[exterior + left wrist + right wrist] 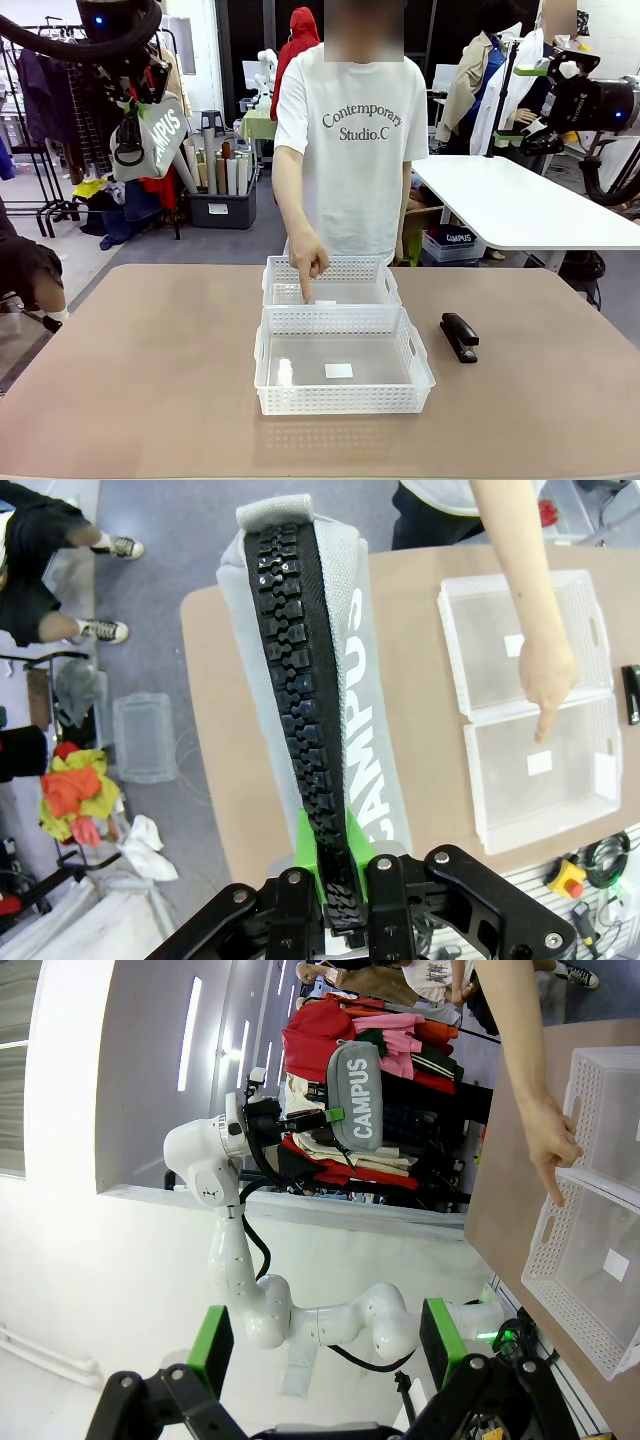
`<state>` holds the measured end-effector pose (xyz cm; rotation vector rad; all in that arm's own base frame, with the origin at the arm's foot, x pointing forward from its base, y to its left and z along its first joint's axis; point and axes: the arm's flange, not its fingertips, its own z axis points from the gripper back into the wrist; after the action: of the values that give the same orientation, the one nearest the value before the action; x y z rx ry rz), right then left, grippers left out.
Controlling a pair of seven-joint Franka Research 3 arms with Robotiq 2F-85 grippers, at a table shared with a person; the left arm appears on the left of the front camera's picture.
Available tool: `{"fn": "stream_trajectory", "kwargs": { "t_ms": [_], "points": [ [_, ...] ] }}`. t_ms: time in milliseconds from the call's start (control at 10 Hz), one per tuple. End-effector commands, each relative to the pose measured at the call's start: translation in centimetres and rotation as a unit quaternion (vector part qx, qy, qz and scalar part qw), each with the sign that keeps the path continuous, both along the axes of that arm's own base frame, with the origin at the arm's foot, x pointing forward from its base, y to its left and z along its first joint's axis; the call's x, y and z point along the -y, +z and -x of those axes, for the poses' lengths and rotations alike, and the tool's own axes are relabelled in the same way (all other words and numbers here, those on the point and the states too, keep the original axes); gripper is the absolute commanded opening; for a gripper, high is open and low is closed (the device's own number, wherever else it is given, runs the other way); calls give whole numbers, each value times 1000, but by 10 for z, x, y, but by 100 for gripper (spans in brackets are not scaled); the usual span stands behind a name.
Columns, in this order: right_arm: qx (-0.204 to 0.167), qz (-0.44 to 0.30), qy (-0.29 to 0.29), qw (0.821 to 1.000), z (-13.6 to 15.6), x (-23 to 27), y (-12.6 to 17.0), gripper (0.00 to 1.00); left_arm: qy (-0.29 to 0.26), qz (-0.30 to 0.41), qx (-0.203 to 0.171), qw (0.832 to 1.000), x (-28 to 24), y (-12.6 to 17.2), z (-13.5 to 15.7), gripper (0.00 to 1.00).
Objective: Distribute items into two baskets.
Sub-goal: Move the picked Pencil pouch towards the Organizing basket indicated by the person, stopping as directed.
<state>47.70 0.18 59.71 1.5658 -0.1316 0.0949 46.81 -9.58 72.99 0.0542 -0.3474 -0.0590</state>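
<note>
Two touching white lattice plastic baskets point(340, 400) lie mid-counter point(150, 380), a person's hand point(308, 262) pointing at the near one. Left tool point(335, 865) pinches the grey fabric CAMPUS pouch point(300, 660), hanging lengthwise high to their left; right tool point(325, 1345) spread, nearer the black stapler point(459, 335).

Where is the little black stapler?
In the front view the black stapler lies on the table, on the robot's right, just beside the nearer basket.

- Brown table point(120, 400): rounded corners, plain matte top.
- White table point(520, 205): behind, right side.
- Dark bin point(222, 208): on floor, holding upright rolls.
- Clothes rack point(38, 150): far left, dark garments hung.
- White T-shirt point(345, 170): printed "Contemporary Studio.C".
- Clear box point(145, 738): on floor beside brown table.
- Red button point(572, 877): yellow base, off the brown table's edge.
</note>
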Motion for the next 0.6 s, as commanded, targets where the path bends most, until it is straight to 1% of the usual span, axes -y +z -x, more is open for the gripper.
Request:
{"fn": "stream_trajectory", "kwargs": {
  "t_ms": [0,100,200,300,400,500],
  "points": [
    [2,-1,0,1000,0,0,2,100,2,0,2,1000,-1,0,4,0],
    [2,-1,0,1000,0,0,2,100,0,0,0,1000,0,0,0,0],
    [2,-1,0,1000,0,0,2,100,-75,-5,-11,997,-4,4,3,0],
    [2,-1,0,1000,0,0,2,100,-138,-9,-16,990,-2,9,7,0],
    [2,-1,0,1000,0,0,2,100,-207,-21,-20,978,2,13,8,0],
    [2,-1,0,1000,0,0,2,100,-273,-33,-25,961,17,13,13,0]
  ]
}}
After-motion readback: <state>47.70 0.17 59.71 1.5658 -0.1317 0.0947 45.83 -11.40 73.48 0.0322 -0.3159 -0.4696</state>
